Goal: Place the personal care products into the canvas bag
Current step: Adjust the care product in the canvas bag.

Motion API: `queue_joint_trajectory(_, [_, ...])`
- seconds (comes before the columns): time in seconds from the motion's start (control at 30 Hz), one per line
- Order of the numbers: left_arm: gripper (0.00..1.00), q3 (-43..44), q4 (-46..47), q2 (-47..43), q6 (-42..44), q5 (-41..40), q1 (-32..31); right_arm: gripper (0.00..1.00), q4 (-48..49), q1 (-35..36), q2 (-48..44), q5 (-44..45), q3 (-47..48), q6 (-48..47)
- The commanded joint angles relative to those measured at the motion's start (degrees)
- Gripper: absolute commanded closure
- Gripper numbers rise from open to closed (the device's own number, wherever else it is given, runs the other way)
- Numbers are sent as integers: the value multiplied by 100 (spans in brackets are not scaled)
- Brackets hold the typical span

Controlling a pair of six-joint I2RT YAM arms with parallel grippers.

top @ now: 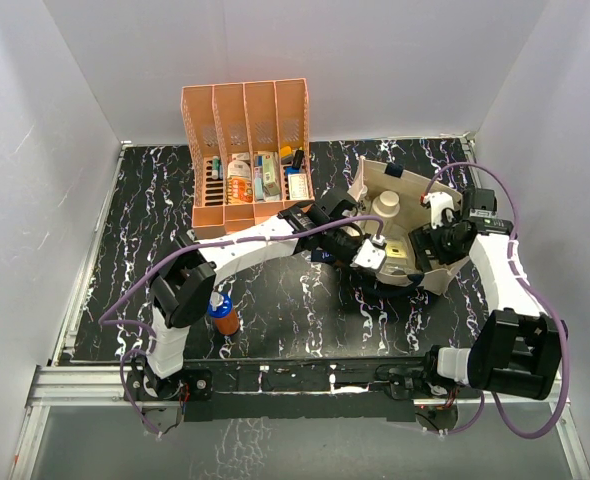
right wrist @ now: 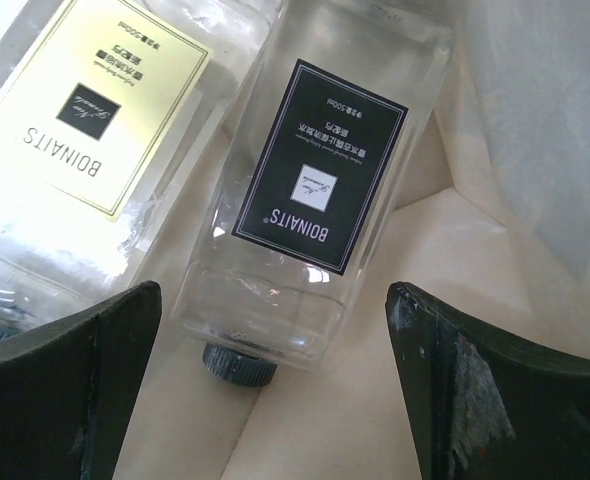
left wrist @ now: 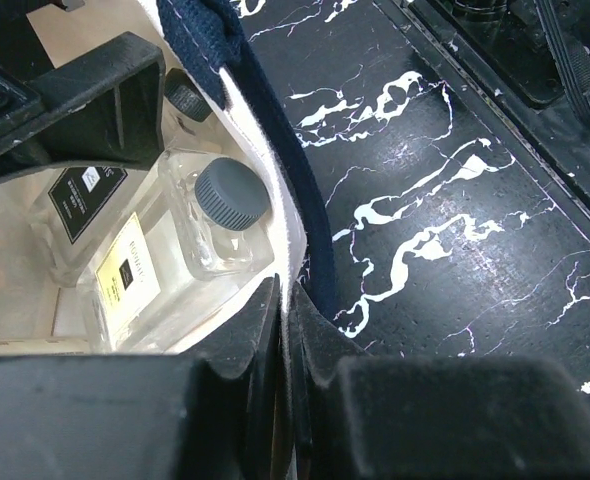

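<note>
Orange-brown with a blue cap, one bottle (top: 223,314) stands upright on the black marbled table (top: 305,310) close to the left arm's base. It is well apart from the bag and plainly not yet packed.

Further in, at mid-table on the right, the canvas bag (top: 437,275) sits with its mouth open toward the overhead camera. The left gripper (left wrist: 283,295) is pinched tight on the bag's cream rim, just beside the navy strap (left wrist: 305,215), and appears to be holding the opening apart. The right gripper (right wrist: 273,305) is inside the bag, its fingers spread wide and holding nothing. It is poised over the clear square bottle (right wrist: 315,170), which lies on its side on the bag's floor with its dark cap toward the wrist camera. Just beside that lies the clear grey-capped bottle (left wrist: 230,195) with a pale yellow label. The overhead view also shows the white cylinder (top: 386,207) inside the bag, near its far wall.

Three products are therefore in, which puts the job at about halfway.

Farthest back stands the orange file rack (top: 245,110), its slots filled with small items. Whether the dark round bottle and the small blue one sit among them cannot be told at this size. They and the orange-brown bottle look to be what is left.
</note>
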Motion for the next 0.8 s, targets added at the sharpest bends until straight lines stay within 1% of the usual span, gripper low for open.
queue_joint_trajectory(0.0, [95, -34, 19, 1, -21, 69, 47, 2, 475, -67, 151, 496, -161, -105])
queue_joint_trajectory(0.2, [94, -104, 55, 125, -70, 146, 47, 2, 633, -71, 244, 877, -521, -396])
queue_joint_trajectory(0.4, [94, -87, -190, 392, 137, 185, 39, 2, 771, -67, 266, 673, -760, -391])
queue_joint_trajectory(0.5, [94, -104, -164, 428, 95, 242, 39, 2, 1048, -67, 356, 633, -807, -377])
queue_joint_trajectory(0.6, [95, -161, -153, 411, 66, 283, 39, 2, 1404, -69, 530, 945, -843, -545])
queue_joint_trajectory(0.67, [95, -181, -149, 403, 66, 316, 39, 2, 1582, -66, 772, 1357, -791, -450])
queue_joint_trajectory(0.77, [95, -211, -91, 403, 58, 339, 39, 2, 1402, -77, 1261, 1734, -480, -159])
